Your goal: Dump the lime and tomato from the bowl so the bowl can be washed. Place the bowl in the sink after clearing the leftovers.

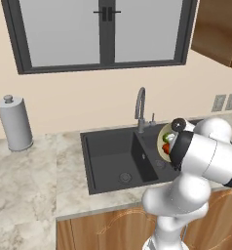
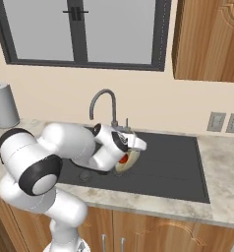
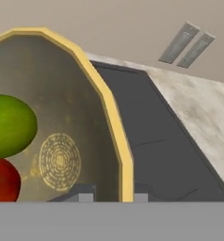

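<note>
The bowl is tipped steeply on edge above the right part of the dark sink. My gripper is shut on its yellowish rim, one finger inside and one outside. The green lime and the red tomato lie inside the bowl, lime above tomato. From the left base view the bowl shows beside the forearm with the lime and tomato in it, over the sink. In the right base view the gripper holds the bowl, tomato visible, over the sink.
A grey faucet rises behind the sink. A paper towel roll stands on the marble counter at the left. Wall outlets and a wooden cabinet are on the right.
</note>
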